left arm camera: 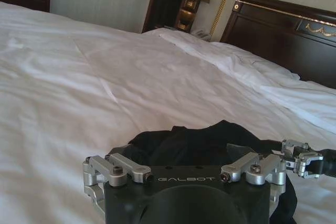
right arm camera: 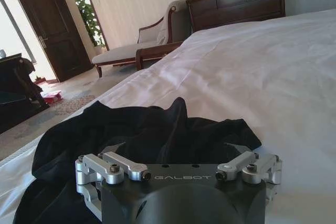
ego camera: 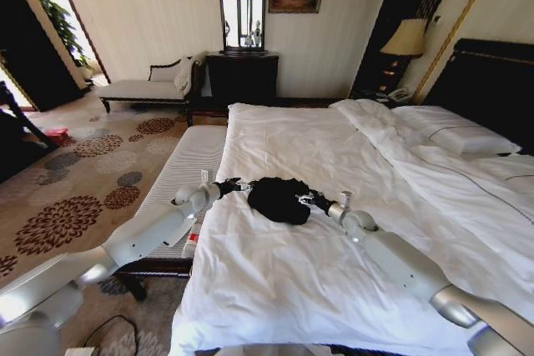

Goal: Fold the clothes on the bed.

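Note:
The clothes are one black T-shirt (ego camera: 279, 199), crumpled in a small heap near the left part of the bed (ego camera: 350, 264), which has white sheets. My left gripper (ego camera: 238, 184) sits at the heap's left edge, open and touching the fabric. Open too, my right gripper (ego camera: 305, 199) rests against the heap's right side. The left wrist view has the shirt (left arm camera: 199, 142) bunched just ahead of the gripper body, with the right gripper (left arm camera: 303, 160) beyond it. From the right wrist the shirt (right arm camera: 142, 129) lies rumpled directly in front.
A ribbed grey-white bench (ego camera: 188, 164) runs along the bed's left side. Pillows (ego camera: 459, 135) and a dark headboard (ego camera: 492, 81) are at the right. A chaise (ego camera: 150, 85), a dark dresser (ego camera: 242, 77) and a lamp (ego camera: 406, 37) stand by the far wall. Patterned carpet lies left.

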Robot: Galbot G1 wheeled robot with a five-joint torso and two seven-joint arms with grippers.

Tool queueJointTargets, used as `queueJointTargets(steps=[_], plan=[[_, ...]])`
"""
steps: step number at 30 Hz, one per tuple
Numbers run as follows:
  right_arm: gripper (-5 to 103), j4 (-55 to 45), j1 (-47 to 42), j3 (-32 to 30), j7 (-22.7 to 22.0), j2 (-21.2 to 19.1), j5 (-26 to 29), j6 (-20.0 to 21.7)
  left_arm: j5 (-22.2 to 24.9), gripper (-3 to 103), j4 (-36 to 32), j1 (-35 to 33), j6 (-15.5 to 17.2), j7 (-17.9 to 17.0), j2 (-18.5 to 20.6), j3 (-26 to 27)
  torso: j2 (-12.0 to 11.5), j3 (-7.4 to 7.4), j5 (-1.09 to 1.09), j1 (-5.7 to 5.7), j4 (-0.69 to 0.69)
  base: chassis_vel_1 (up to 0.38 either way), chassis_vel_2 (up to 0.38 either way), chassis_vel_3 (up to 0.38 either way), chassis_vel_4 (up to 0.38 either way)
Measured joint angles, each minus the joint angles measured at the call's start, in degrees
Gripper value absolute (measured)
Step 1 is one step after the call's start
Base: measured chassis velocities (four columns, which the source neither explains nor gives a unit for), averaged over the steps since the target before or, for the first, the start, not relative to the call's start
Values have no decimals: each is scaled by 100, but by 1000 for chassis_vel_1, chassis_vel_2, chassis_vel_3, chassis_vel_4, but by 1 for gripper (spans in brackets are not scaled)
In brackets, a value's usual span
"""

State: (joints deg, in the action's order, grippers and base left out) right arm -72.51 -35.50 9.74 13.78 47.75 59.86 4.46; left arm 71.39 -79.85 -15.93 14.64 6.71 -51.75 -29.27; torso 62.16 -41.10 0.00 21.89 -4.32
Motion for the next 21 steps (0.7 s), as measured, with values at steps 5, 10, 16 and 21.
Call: queueJointTargets(steps=[5, 10, 16, 21], plan=[[86, 62, 27, 42, 4, 37, -20, -14, 0, 100, 48, 16, 1, -16, -68, -15, 0, 0, 0, 0, 2, 0, 0, 0, 0], [70, 69, 32, 85, 19, 39, -31, -28, 0, 100, 111, 21, 0, -25, -123, -18, 0, 0, 0, 0, 1, 0, 0, 0, 0], [48, 81, 41, 89, 22, 31, -38, -51, 0, 100, 190, 26, 0, -27, -155, -18, 0, 0, 0, 0, 1, 0, 0, 0, 0], [31, 69, 41, 89, 23, 27, -49, -65, 0, 100, 246, 35, -4, -27, -193, -18, 0, 0, 0, 0, 1, 0, 0, 0, 0]])
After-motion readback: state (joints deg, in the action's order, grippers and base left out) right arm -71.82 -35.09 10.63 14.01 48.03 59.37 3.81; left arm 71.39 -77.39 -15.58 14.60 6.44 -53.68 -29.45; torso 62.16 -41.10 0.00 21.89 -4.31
